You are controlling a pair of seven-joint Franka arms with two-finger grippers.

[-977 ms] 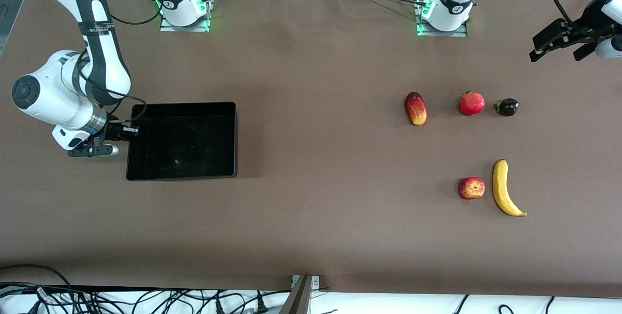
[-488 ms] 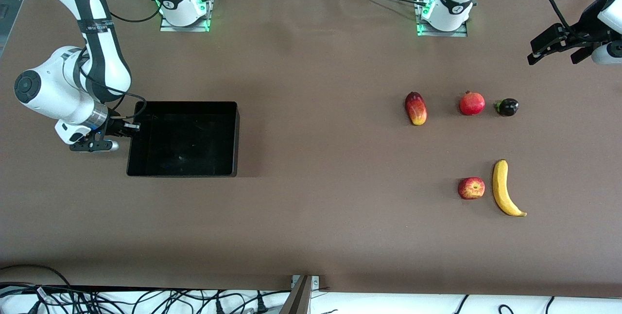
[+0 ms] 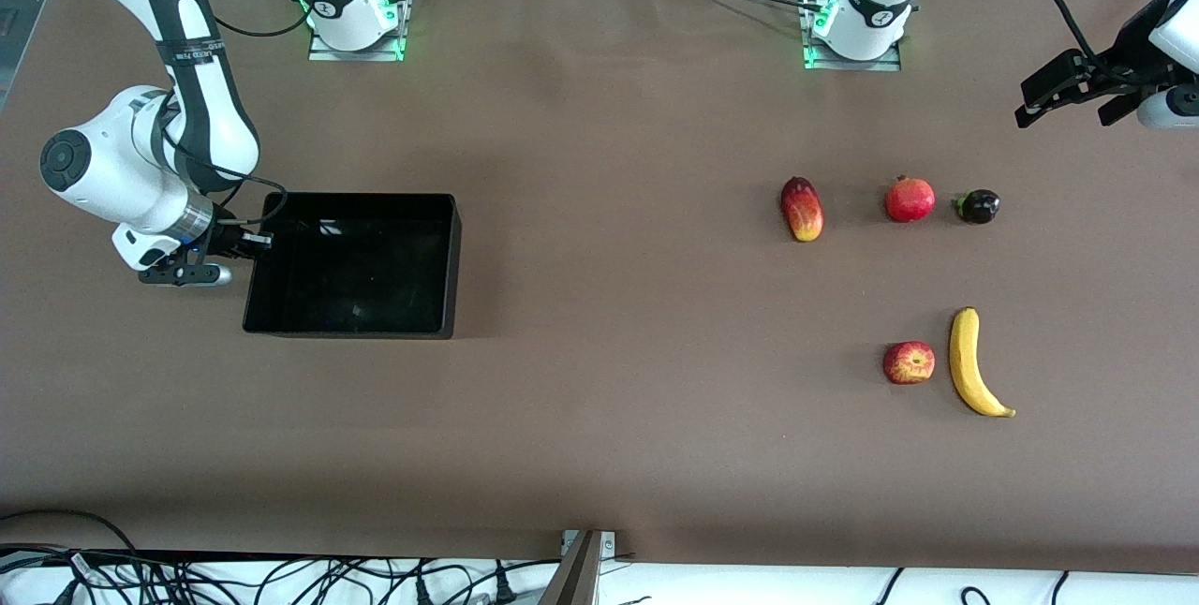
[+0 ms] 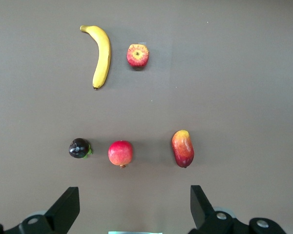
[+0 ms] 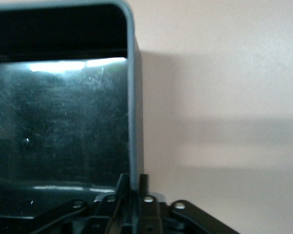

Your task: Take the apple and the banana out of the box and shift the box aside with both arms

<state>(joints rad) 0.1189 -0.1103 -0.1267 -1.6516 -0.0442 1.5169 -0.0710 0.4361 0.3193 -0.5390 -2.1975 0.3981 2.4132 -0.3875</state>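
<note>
- Right gripper [image 3: 251,243] straddles the end wall of the black box [image 3: 450,258] at the right arm's end of the table, its two fingers [image 5: 121,187] pinched on that wall.
- Left gripper [image 3: 1068,95] hangs with jaws spread wide, holding nothing, over bare table at the left arm's end.
- Apple [image 3: 909,362] lies just beside the banana [image 3: 969,363].
- Mango [image 3: 802,209], pomegranate [image 3: 910,199] and a small dark fruit [image 3: 977,206] sit in a row, farther from the front camera.
</note>
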